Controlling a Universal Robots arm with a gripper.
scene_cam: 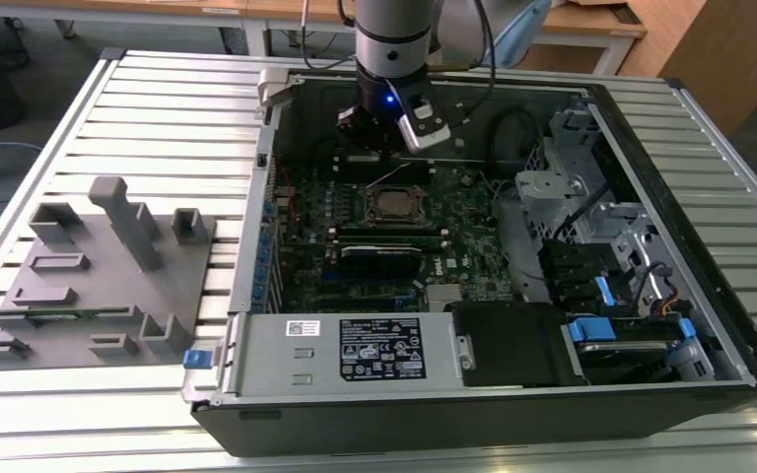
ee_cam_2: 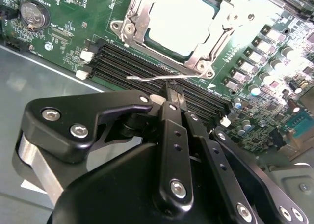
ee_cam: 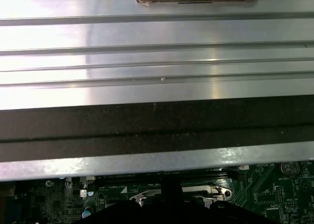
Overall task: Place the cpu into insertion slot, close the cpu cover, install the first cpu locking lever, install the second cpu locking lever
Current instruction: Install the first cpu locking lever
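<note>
While the tool (ee_cam_2: 174, 92) has its fingers closed together, tips just beside the locking lever (ee_cam_2: 147, 78), this thin wire could slip and spring up. Beyond it the cpu (ee_cam_2: 181, 27) lies in the insertion slot (ee_cam_2: 200, 67) under the cpu cover (ee_cam_2: 141, 13), near the middle of the board (ee_cam_2: 64, 37). A slipped tip might scratch the memory slots (ee_cam_2: 127, 62).

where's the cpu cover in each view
exterior view: cpu cover sits near the picture's centre.
second wrist view: cpu cover lies just beyond the tool.
first wrist view: a silvery sliver of it shows beside the dark tool.
shared landmark: the long black memory slots next to it.
</note>
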